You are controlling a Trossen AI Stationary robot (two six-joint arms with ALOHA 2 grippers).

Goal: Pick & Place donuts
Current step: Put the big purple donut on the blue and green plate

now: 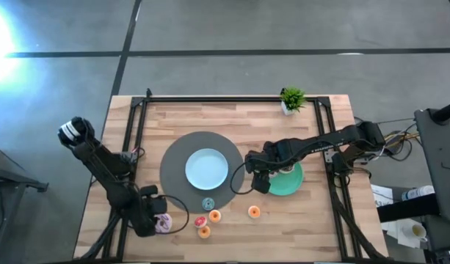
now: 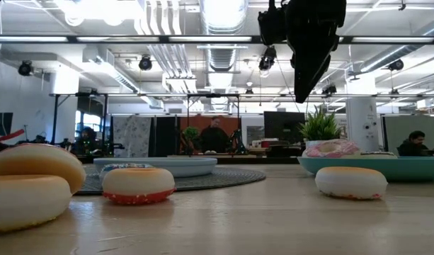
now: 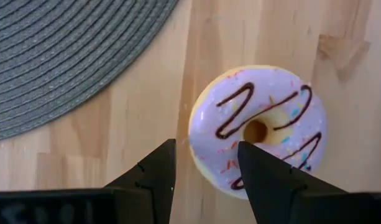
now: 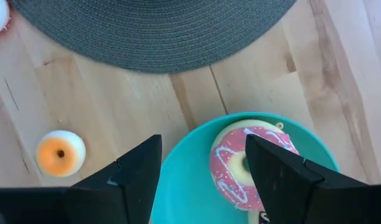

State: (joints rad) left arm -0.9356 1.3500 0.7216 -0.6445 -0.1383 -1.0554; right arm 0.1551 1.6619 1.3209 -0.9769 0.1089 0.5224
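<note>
Pale pink sprinkled donut [image 3: 258,130] with chocolate zigzag sits flat on the counter [image 1: 320,220] at lower left of the high view, just off the edge of the grey woven mat [image 3: 66,56]; my left end effector [image 3: 206,171] hangs right over it, fingers narrowly parted and empty, one finger over the donut's near rim, the other over bare wood. I judge this is the grasp step: I'd widen the fingers first, centre so they straddle the full ring or pinch one side through the hole, then drop straight down and close gently, since the toy looks soft and could squirt sideways. Bright pink donut [image 4: 246,165] already lies in the teal plate [image 4: 184,168] at centre right of the high view, with my right end effector [image 4: 202,165] above it, about half open and holding nothing. Mini orange donut [image 4: 61,152] rests on the counter beside that plate, more minis [image 1: 207,220] near bottom centre. Light-blue plate [image 1: 207,169] on the mat looks empty, likely the drop spot.
</note>
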